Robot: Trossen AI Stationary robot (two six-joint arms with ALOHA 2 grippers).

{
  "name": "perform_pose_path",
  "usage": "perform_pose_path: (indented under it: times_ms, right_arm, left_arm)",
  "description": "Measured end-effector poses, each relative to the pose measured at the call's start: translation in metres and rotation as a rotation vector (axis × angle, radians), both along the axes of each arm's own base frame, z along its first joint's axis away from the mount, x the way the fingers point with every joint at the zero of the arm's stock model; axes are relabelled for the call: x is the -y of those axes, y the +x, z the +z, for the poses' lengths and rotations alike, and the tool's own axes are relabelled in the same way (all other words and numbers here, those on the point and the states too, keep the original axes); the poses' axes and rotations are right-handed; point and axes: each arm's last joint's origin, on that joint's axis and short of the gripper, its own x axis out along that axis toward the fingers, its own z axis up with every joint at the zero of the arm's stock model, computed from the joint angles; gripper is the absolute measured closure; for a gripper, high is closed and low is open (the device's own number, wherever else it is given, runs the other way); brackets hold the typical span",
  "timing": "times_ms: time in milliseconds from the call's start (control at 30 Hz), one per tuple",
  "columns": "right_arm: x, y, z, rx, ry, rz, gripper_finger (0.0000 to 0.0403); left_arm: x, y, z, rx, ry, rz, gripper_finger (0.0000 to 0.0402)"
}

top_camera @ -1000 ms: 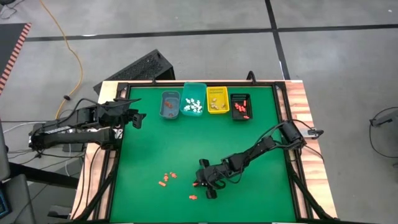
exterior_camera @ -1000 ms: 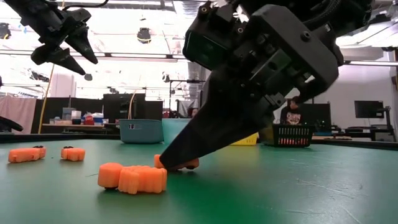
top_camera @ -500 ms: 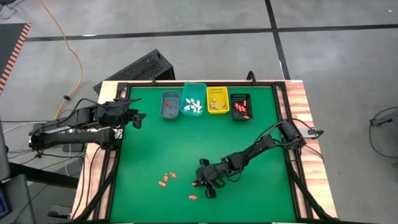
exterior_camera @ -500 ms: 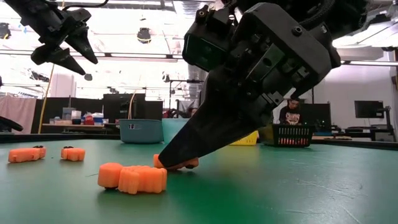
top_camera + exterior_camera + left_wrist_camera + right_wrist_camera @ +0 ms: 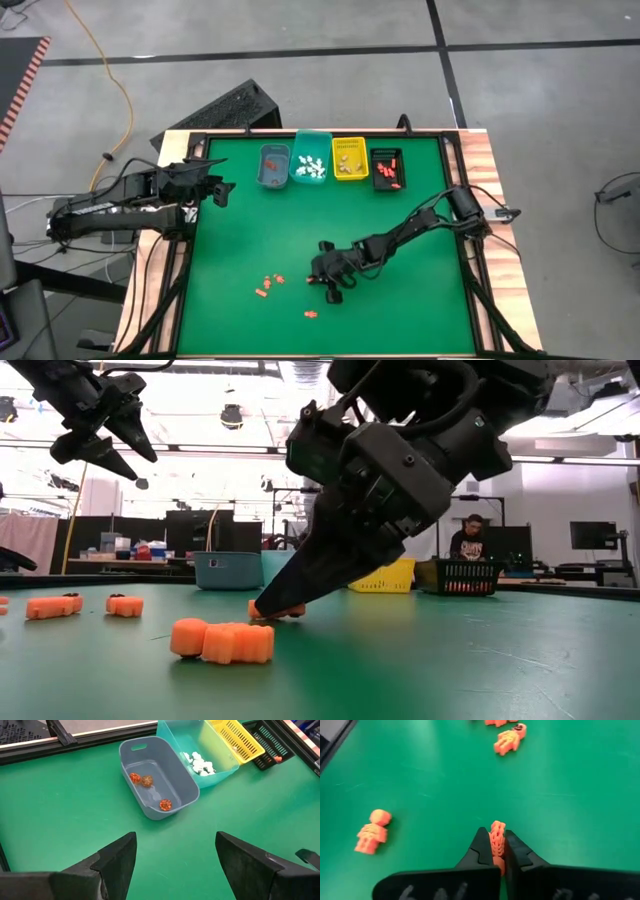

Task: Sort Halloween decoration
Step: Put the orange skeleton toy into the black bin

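The Halloween decoration is a scatter of tiny orange skeleton-like figures: a loose cluster (image 5: 268, 286) and a single one (image 5: 311, 315) lie flat on the green mat near its near edge. My right gripper (image 5: 317, 282) reaches low over the mat just right of that cluster, shut on one orange figure (image 5: 497, 840). My left gripper (image 5: 222, 192) hangs open above the mat's left edge, its fingers (image 5: 117, 857) wide apart, holding nothing. More pieces lie in the four bins at the far edge. My right gripper pinches an orange figure (image 5: 497, 834) edge-on between its two fingertips (image 5: 479, 846), the figure's end sticking out past them. The fingers slant down toward the table's left side (image 5: 270, 608). The figure sits low at the mat; whether it touches it, I cannot tell.
Along the far edge stand a grey-blue bin (image 5: 273, 168) with round orange and brown pieces (image 5: 147, 781), a teal bin (image 5: 311, 160) with white pieces, a yellow bin (image 5: 349, 160) and a black bin (image 5: 386, 170) with orange-red pieces. The mat's middle is bare green.
My right gripper, still shut on the orange figure, has moved a short way toward the table's far edge, carrying the figure with it away from the single piece near the near edge. The left arm has kept still.
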Motion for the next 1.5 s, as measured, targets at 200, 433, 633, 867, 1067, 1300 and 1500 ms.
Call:
perform_pose_path:
  times_ms: [200, 433, 633, 867, 1067, 1300, 1500]
  right_arm:
    - [0.007, 0.001, 0.006, 0.007, -0.008, -0.021, 0.0394]
    - [0.018, -0.001, 0.036, 0.088, -0.066, -0.053, 0.0394]
    - [0.036, -0.002, 0.061, 0.153, -0.091, -0.123, 0.0395]
    - [0.071, -0.009, 0.099, 0.242, -0.136, -0.301, 0.0395]
    - [0.106, -0.026, 0.125, 0.236, -0.217, -0.593, 0.0395]
    - [0.140, -0.061, 0.138, 0.119, -0.281, -0.961, 0.0395]
    - [0.164, -0.085, 0.140, 0.017, -0.283, -1.114, 0.0395]
  left_arm:
    - [0.000, 0.000, 0.000, 0.000, 0.000, 0.000, 0.0141]
    - [0.000, 0.000, 0.000, -0.001, 0.004, 0.005, 0.0141]
    - [0.000, 0.000, 0.000, -0.001, 0.005, 0.007, 0.0141]
    - [0.000, 0.000, 0.000, 0.000, 0.006, 0.009, 0.0141]
    - [0.000, 0.000, 0.000, 0.000, 0.009, 0.012, 0.0141]
    - [0.000, 0.000, 0.000, -0.001, 0.011, 0.015, 0.0141]
    - [-0.001, 0.000, 0.000, -0.003, 0.017, 0.023, 0.0141]
